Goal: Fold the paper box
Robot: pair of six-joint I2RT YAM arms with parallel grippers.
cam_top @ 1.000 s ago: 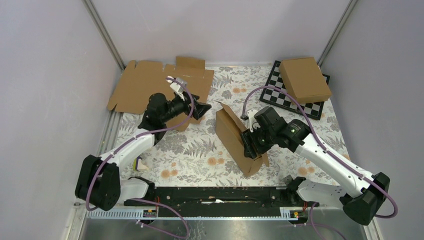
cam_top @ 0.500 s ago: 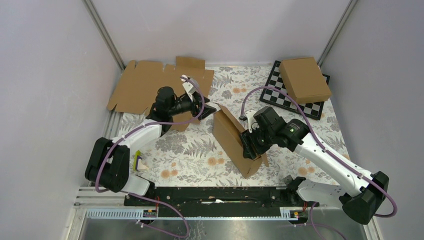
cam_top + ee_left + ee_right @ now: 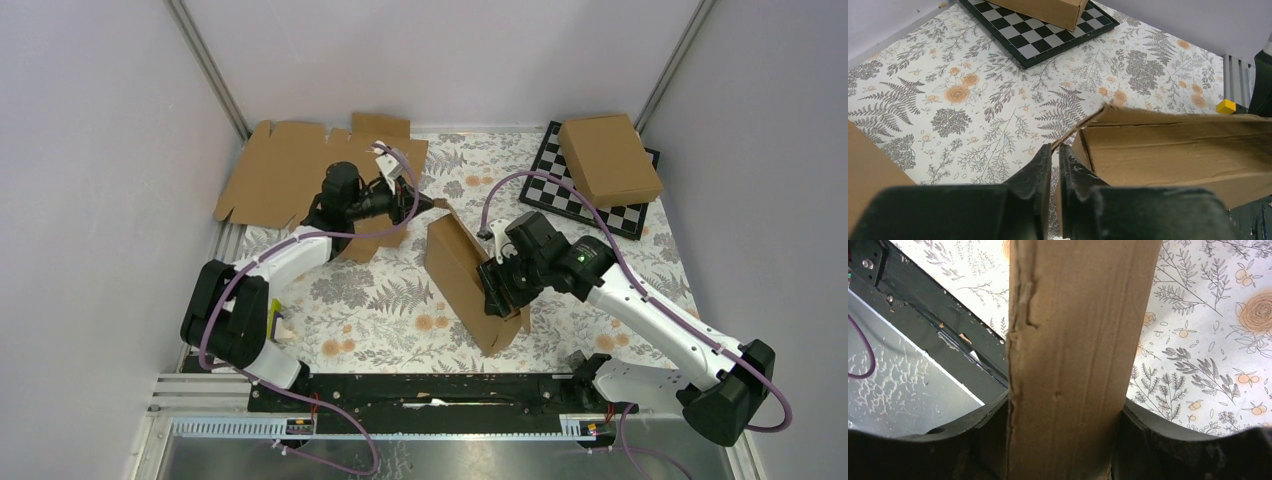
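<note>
Top external view: plain brown cardboard paper box, half folded, standing on edge in the middle of floral-patterned tablecloth. Black right gripper clamped across its near-right wall. Black left gripper at far flap tip, jaws a slit apart; pinching or not, cannot tell.

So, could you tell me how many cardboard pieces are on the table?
3: the flat sheet far left, the paper box at centre, a closed box on the chessboard. The left arm may hide more.
</note>
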